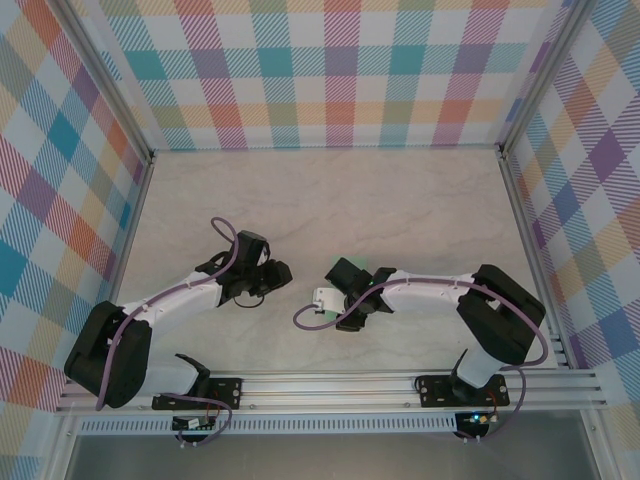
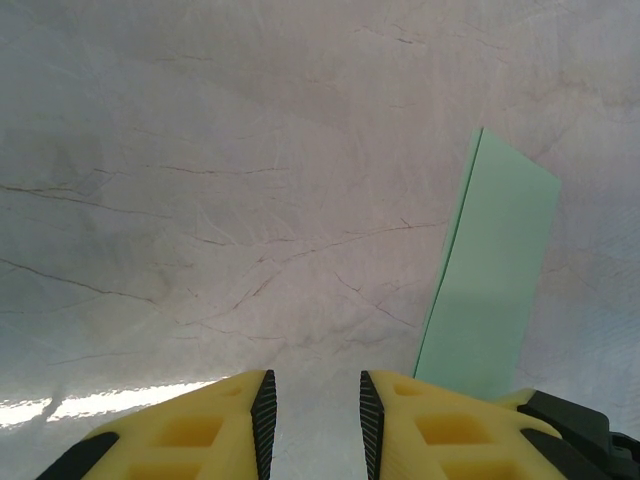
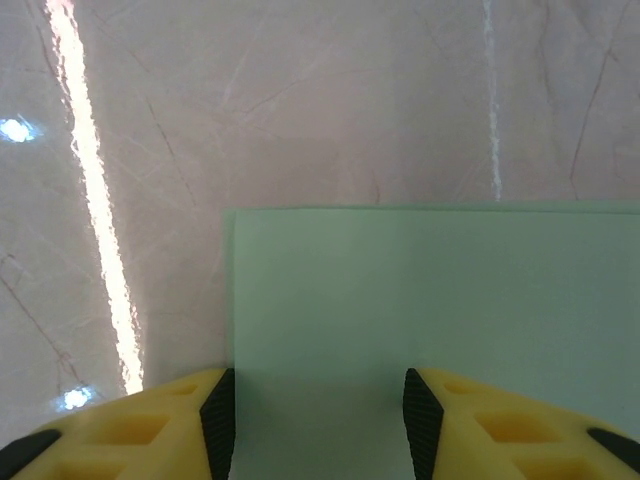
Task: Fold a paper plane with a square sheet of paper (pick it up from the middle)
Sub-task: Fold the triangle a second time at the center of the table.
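Note:
The pale mint-green paper [image 3: 430,290] lies flat on the marble tabletop, showing a straight far edge and a square left corner. My right gripper [image 3: 318,430] hangs just over its near part, jaws apart, the left fingertip [image 3: 218,420] level with the paper's left edge. In the top view that gripper [image 1: 345,295] covers most of the paper, and a green sliver [image 1: 378,272] peeks out behind it. My left gripper [image 2: 312,430] hovers over bare table with a narrow empty gap between its jaws. The paper [image 2: 490,280] stretches away on its right. From above, the left gripper [image 1: 272,276] faces the right one.
The marble tabletop [image 1: 330,200] is boxed in by checked walls on three sides. An aluminium rail [image 1: 330,385] with both arm bases runs along the near edge. Purple cables loop beside each arm.

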